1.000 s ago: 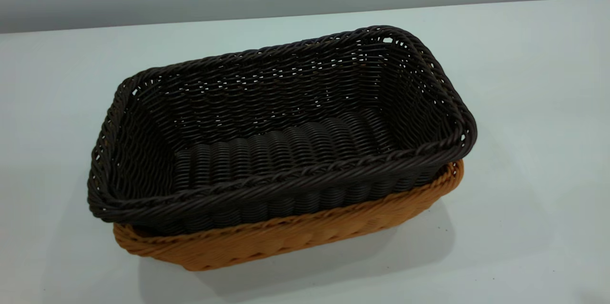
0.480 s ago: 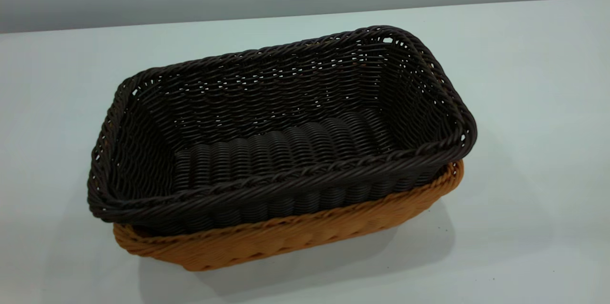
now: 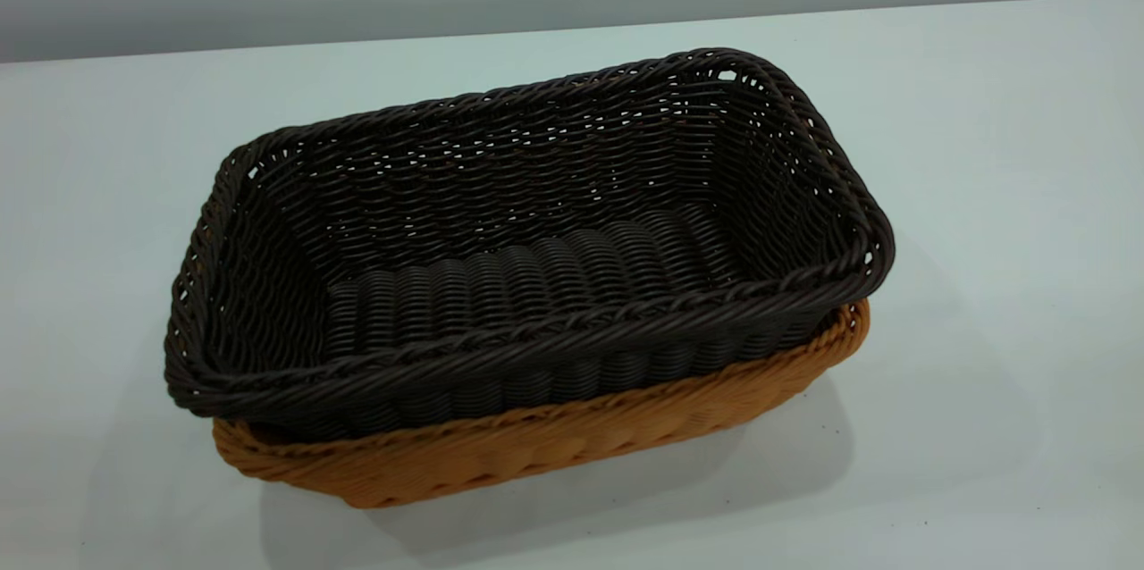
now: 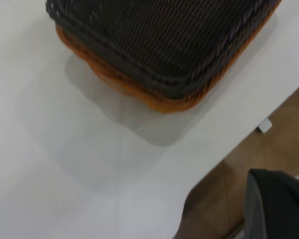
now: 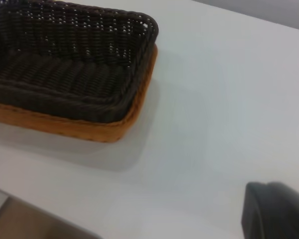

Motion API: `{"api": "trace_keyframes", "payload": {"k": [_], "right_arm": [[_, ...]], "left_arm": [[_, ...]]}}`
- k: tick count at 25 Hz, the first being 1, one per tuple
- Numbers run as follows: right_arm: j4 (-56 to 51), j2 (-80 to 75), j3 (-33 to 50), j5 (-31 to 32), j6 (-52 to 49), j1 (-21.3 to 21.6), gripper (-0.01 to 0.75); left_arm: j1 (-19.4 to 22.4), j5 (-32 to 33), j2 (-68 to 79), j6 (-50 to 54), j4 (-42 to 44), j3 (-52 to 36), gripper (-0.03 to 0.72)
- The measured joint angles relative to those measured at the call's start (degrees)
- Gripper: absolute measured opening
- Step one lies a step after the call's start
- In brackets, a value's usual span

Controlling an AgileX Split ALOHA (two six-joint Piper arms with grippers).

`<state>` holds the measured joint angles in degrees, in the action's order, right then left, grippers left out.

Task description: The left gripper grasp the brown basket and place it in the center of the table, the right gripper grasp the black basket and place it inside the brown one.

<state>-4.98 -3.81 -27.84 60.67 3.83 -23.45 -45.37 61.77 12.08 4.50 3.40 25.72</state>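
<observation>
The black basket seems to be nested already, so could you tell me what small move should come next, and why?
Probably none on the baskets: the black basket sits inside the brown basket on the table, and neither gripper touches either one. I would just keep both arms clear and let them park.

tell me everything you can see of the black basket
The black basket is a rectangular, very dark brown-black woven basket of wicker-like strands, with a braided rim, sloping openwork sides and a ribbed floor. It is empty and upright, nested inside the brown basket, its rim riding above the brown rim. The pair stands on the white table. Nothing else touches it; no gripper is on it.
</observation>
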Motion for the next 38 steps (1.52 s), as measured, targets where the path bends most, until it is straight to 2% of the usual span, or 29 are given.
{"api": "trace_keyframes", "payload": {"k": [18, 22, 27, 38], "right_arm": [[-0.5, 0.0, 0.0, 0.0, 0.1, 0.0, 0.000], [-0.7, -0.2, 0.0, 0.0, 0.2, 1.8, 0.000], [-0.7, -1.1, 0.0, 0.0, 0.2, 8.4, 0.000], [-0.7, -1.5, 0.0, 0.0, 0.1, 28.0, 0.000]], "left_arm": [[0.0, -0.2, -0.2, 0.0, -0.1, 0.0, -0.001], [0.6, -0.2, -0.4, 0.0, -0.1, 0.0, -0.001], [6.7, -0.2, -0.3, 0.0, 0.0, 0.0, -0.001], [27.1, -0.2, -0.3, 0.0, 0.0, 0.0, -0.001]]}}
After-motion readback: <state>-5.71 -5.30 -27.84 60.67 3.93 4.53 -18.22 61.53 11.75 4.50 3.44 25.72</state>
